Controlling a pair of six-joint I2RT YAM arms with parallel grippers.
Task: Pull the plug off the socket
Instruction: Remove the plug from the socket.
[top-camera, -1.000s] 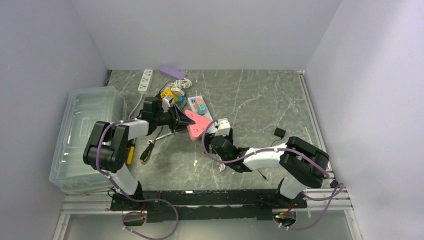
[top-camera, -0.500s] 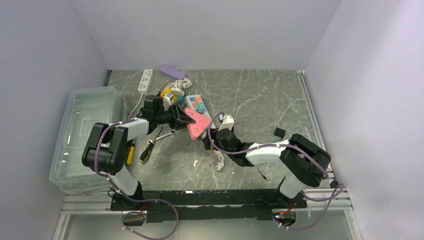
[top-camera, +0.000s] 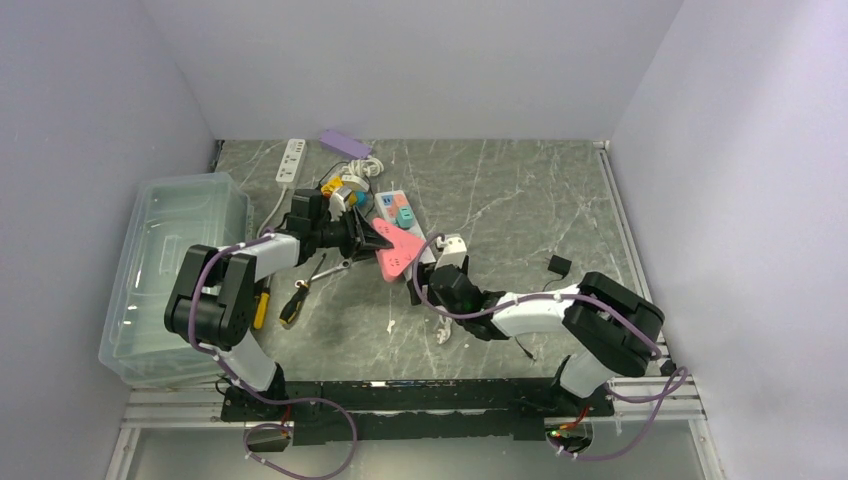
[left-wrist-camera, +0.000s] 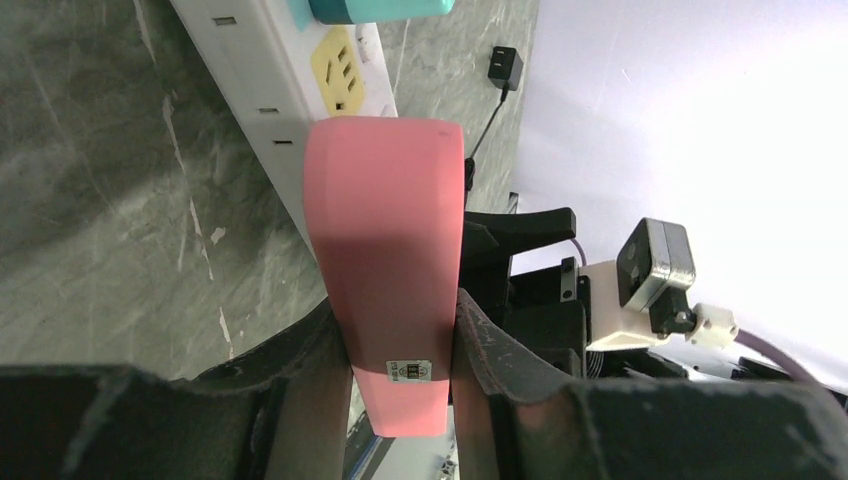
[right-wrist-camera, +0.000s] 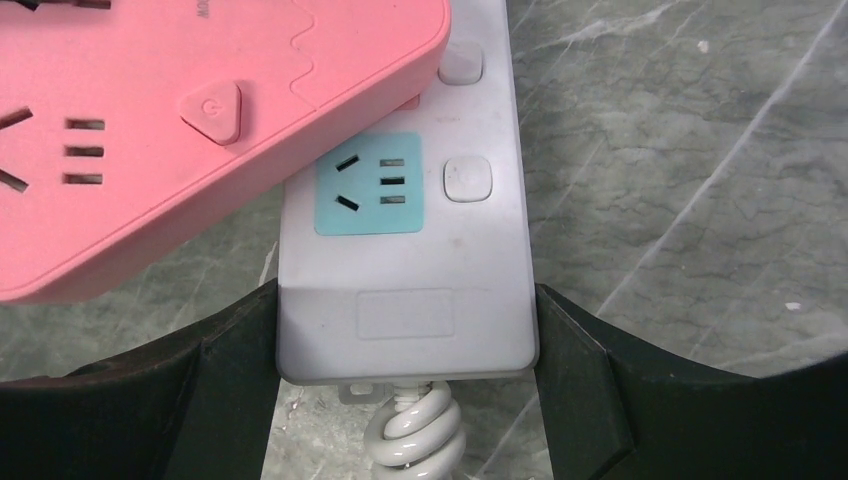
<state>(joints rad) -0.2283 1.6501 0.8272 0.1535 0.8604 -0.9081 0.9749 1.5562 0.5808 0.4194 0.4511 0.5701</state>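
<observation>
Left gripper (left-wrist-camera: 398, 330): closed tight on pink plug block (left-wrist-camera: 385, 210), which overlaps white socket strip (right-wrist-camera: 400, 270) | Right gripper (right-wrist-camera: 405, 345): clamped across the strip's cord end, mid-desk (right-wrist-camera: 680, 150) | Advice: you pin the strip steady and draw the pink plug block straight off, without twisting.

We see a pink power strip (right-wrist-camera: 150, 130), a white power strip (right-wrist-camera: 410, 300) with one teal socket patch (right-wrist-camera: 366, 183) and one yellow socket patch (left-wrist-camera: 340, 68), and a dark grey table (right-wrist-camera: 680, 200) veined in white.
</observation>
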